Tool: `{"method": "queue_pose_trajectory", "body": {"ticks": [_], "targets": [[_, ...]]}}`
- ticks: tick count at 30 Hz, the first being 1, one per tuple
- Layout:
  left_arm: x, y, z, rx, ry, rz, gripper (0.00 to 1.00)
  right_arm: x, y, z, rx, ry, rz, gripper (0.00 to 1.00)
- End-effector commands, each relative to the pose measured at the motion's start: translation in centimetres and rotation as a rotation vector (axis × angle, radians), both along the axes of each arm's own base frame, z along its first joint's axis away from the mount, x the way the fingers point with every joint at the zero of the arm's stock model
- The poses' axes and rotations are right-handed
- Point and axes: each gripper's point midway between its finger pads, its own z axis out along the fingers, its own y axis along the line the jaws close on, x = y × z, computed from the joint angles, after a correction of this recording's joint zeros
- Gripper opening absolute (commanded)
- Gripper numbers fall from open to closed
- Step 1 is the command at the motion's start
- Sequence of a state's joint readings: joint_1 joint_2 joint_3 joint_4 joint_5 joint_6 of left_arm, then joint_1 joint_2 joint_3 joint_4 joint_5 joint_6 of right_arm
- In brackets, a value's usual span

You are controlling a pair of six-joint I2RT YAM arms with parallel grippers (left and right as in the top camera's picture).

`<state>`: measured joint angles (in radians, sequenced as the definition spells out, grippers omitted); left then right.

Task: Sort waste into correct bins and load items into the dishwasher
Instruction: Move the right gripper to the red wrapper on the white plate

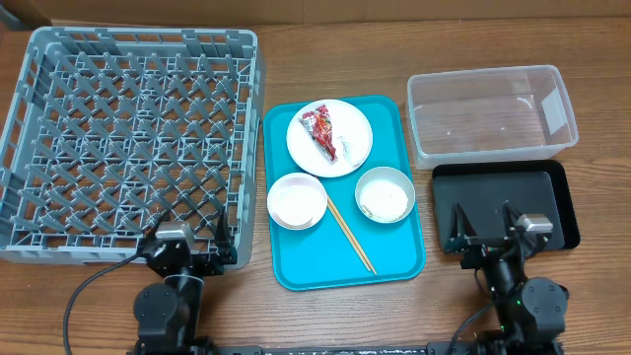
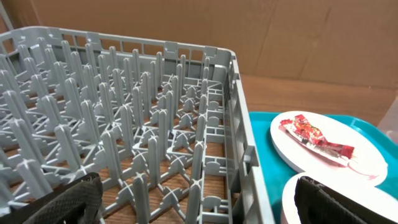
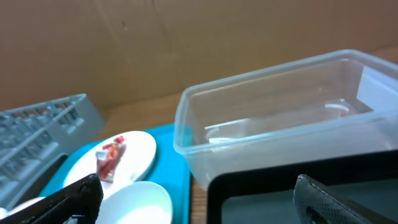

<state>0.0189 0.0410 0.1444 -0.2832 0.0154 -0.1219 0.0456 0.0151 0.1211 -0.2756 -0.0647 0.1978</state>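
Note:
The grey dish rack (image 1: pixel 128 138) stands at the left, with nothing in it; it also shows in the left wrist view (image 2: pixel 124 124). A white plate (image 1: pixel 345 153) carries the red wrapper (image 1: pixel 322 133). A pale pink bowl (image 1: pixel 297 200), a grey-white bowl (image 1: pixel 384 194) holding rice, and chopsticks (image 1: pixel 350 235) lie near it. The clear tub (image 1: pixel 488 113) and the black tray (image 1: pixel 557 197) stand at the right. My left gripper (image 1: pixel 189 242) is open over the rack's near right corner. My right gripper (image 1: pixel 485 229) is open over the black tray's near edge. No cup is in view.
The plate, bowls and chopsticks all rest on a teal serving tray (image 1: pixel 306 261) between the rack and the bins. A cardboard wall stands behind the table in the right wrist view (image 3: pixel 186 43). Bare wood shows along the front edge.

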Motion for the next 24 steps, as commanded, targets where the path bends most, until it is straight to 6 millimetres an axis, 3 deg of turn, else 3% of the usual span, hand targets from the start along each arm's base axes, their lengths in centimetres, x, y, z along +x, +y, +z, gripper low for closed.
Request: {"method": "queue_pose_trajectory", "body": {"ticks": [1,7,12,24], "targets": [[-0.3,-0.3,3.3,-0.007,-0.014,-0.016,1.0,-0.9,0.2,3.7,0.02,-0.046,0.013,1.0],[0.3,-0.2,4.3,-0.008,0.141,-0.007,1.0,-1.2,0.2,5.8,0.012,0.043,0.013,1.0],[1.3,-0.3,5.1,-0.021,0.277,-0.01,1.0,-0.4,0.9,6.0,0.015,0.17,0.051,1.0],[3.2,-1.6,6.1,-0.085,0.602,-0.068,1.0,3.7,2.8,6.8,-0.031,0.546,0.178,1.0]]}}
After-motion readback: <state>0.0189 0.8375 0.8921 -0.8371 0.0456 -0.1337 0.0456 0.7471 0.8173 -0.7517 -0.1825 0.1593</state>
